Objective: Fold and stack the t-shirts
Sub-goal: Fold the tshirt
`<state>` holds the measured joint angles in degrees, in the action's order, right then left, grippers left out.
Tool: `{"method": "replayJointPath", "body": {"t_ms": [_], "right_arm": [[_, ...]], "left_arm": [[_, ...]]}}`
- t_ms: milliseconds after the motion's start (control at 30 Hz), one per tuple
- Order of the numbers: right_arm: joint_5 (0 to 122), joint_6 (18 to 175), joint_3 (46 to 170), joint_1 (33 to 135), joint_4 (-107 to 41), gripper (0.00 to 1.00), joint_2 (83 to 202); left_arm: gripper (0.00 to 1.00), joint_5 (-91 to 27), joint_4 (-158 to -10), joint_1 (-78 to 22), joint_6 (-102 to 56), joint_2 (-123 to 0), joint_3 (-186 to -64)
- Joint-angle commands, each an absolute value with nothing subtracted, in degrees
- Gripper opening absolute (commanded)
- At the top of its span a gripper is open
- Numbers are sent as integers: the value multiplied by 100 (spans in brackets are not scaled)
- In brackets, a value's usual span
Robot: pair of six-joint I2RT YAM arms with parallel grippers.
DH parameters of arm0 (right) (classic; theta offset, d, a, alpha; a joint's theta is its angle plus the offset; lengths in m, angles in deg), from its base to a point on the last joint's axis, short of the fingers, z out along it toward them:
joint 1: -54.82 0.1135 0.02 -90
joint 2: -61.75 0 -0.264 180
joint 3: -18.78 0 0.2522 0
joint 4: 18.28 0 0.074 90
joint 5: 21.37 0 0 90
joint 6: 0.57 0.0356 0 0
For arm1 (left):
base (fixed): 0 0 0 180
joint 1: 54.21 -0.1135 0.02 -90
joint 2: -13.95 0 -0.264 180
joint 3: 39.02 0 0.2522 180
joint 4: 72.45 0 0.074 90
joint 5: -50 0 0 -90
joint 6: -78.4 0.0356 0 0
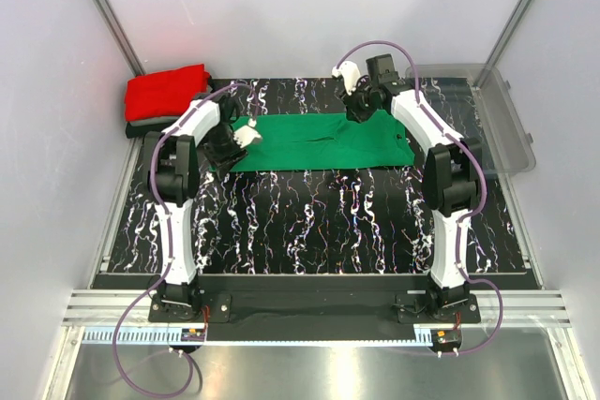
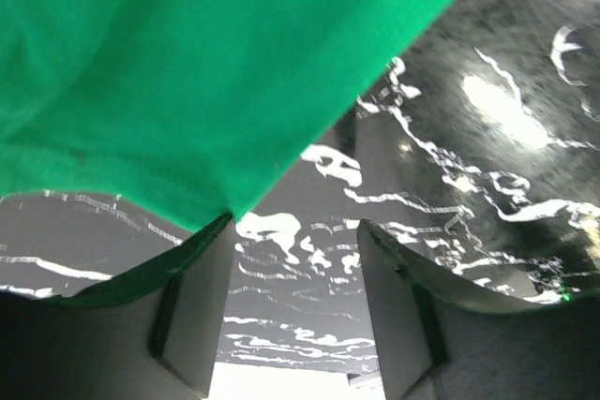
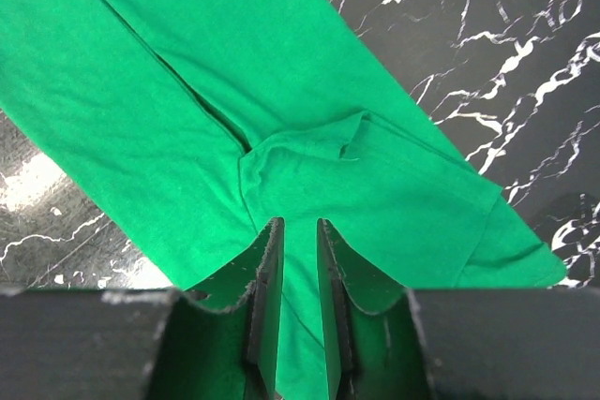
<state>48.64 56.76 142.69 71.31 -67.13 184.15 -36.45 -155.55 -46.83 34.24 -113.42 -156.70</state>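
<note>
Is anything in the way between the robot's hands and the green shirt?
Nothing I can see. The left hand is open right at the edge of the green shirt, and the right hand is open just over it.

Nothing written, no brand, number or sign, can be read in any view. The green t-shirt is plain cloth without print. The small orange-marked tags by the arm bases are too small to make out.
</note>
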Motion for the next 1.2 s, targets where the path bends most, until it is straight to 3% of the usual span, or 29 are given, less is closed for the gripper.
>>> {"method": "replayJointPath", "body": {"t_ms": [0,100,133,267,567,667,700,733,933,1167], "right_arm": [[4868,5805,14153,7161,-6623,27,18084],[4745,5919,14056,7152,-6623,27,18110],[4736,5945,14029,7161,-6614,27,18127],[4692,6016,13968,7152,-6623,27,18163],[4736,6007,13775,7161,-6605,28,18075],[4666,6068,13722,7152,-6596,28,18075],[4648,6086,13713,7152,-6596,28,18084],[4613,6086,13704,7152,-6596,28,18075],[4639,6060,13651,7143,-6614,28,18022],[4657,6042,13607,7152,-6605,28,17969]], "left_arm": [[51,-3876,-15433,-4718,3472,-11524,-15834],[39,-3921,-15336,-4718,3384,-11595,-15852],[26,-3921,-15328,-4709,3358,-11621,-15852],[3,-3956,-15248,-4709,3252,-11657,-15808],[0,-3956,-15187,-4692,3296,-11437,-15614],[35,-4130,-15108,-4639,3322,-11402,-15492],[53,-4184,-15090,-4630,3331,-11367,-15439],[58,-4210,-15021,-4621,3357,-11340,-15325],[61,-4342,-14801,-4595,3524,-11121,-15034],[53,-4404,-14809,-4560,3682,-10795,-15210]]}}
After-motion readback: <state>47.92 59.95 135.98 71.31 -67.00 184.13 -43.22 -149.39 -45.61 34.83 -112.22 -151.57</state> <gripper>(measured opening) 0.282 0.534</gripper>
